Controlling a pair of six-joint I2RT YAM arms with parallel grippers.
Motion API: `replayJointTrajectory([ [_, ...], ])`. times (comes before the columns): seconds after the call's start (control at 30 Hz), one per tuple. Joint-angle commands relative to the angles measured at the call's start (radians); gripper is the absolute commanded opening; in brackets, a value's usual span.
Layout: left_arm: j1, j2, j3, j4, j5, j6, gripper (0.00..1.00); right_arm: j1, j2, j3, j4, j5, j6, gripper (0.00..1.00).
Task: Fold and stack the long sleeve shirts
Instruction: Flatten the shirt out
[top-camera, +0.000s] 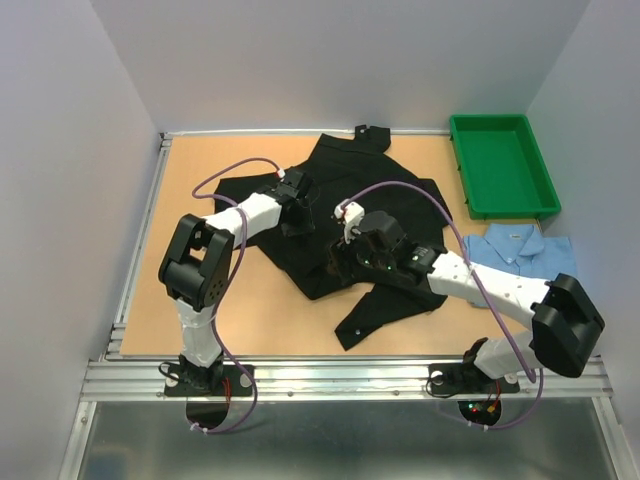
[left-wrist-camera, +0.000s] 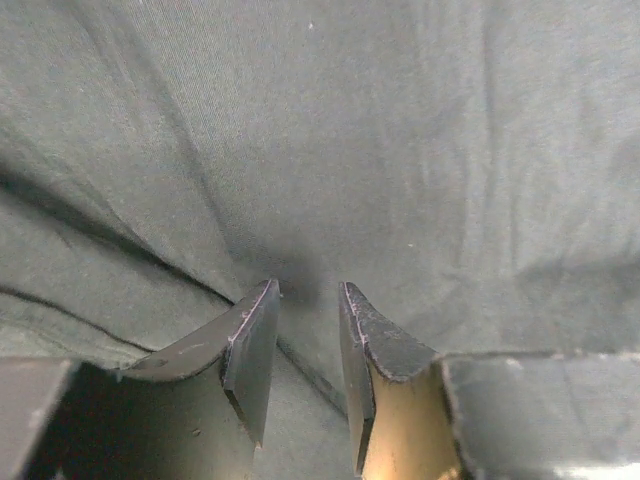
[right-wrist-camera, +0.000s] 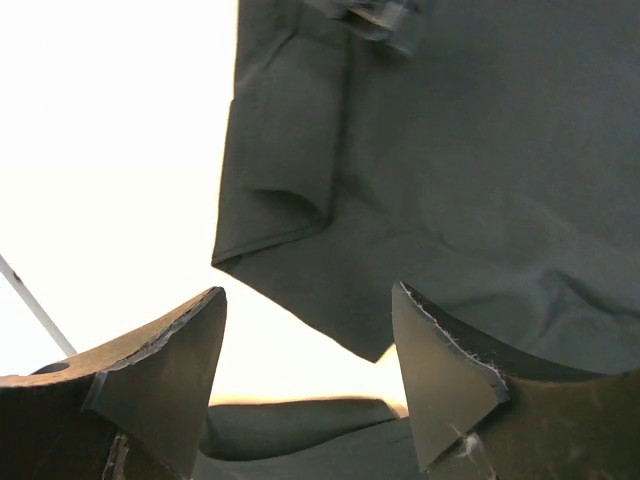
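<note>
On the tan wooden table (top-camera: 200, 300), the left gripper (top-camera: 297, 207) is seen lowered onto the left part of the soft black collared long sleeve shirt (top-camera: 375, 180), which is spread in a rumpled heap across the middle of the table, with its collar toward the far edge and one sleeve trailing toward the near edge. In the left wrist view, the left gripper (left-wrist-camera: 310, 292) is shown with its two dark fingers (left-wrist-camera: 250, 340) drawn close together, and the black long sleeve shirt (left-wrist-camera: 400, 130) lies beyond them, with nothing pinched in the gap between them; creases in the cloth are seen running toward that gap. Further right, the right gripper (top-camera: 341, 263) is held low over the near middle of the same shirt. In the right wrist view, the right gripper (right-wrist-camera: 310, 330) is shown with its fingers (right-wrist-camera: 170, 350) spread wide apart and nothing held between them; a folded edge and corner of the black long sleeve shirt (right-wrist-camera: 480, 180) are seen just past the fingertips, with the brightly washed-out table surface beside it. At the far right corner a rectangular green plastic tray (top-camera: 457, 160) is placed. Just nearer than the tray, at the right edge of the table, the folded light blue collared long sleeve shirt (top-camera: 520, 248) is laid flat, apart from the black one and partly hidden by the right arm.
</note>
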Motion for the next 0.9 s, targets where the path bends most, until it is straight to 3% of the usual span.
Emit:
replayJointTrajectory([
  [0.0, 0.0, -0.026, 0.026, -0.01, 0.018, 0.021, 0.43, 0.062, 0.026, 0.025, 0.074, 0.032, -0.101, 0.73],
  [0.1, 0.012, -0.072, 0.058, -0.027, 0.015, 0.031, 0.48, 0.105, 0.08, 0.063, 0.078, 0.064, -0.169, 0.74],
  [0.17, 0.049, -0.09, 0.072, -0.046, 0.01, 0.039, 0.56, 0.15, 0.111, 0.086, 0.08, 0.114, -0.203, 0.74],
  [0.37, 0.21, -0.233, 0.023, -0.07, -0.001, 0.076, 0.76, 0.231, 0.247, 0.186, 0.082, 0.262, -0.346, 0.74],
  [0.67, 0.459, -0.53, -0.189, -0.074, -0.036, 0.136, 0.85, 0.259, 0.397, 0.284, 0.082, 0.371, -0.45, 0.72],
  [0.87, 0.5, -0.724, -0.352, -0.044, -0.106, 0.137, 0.86, 0.26, 0.456, 0.323, 0.082, 0.387, -0.48, 0.65],
])
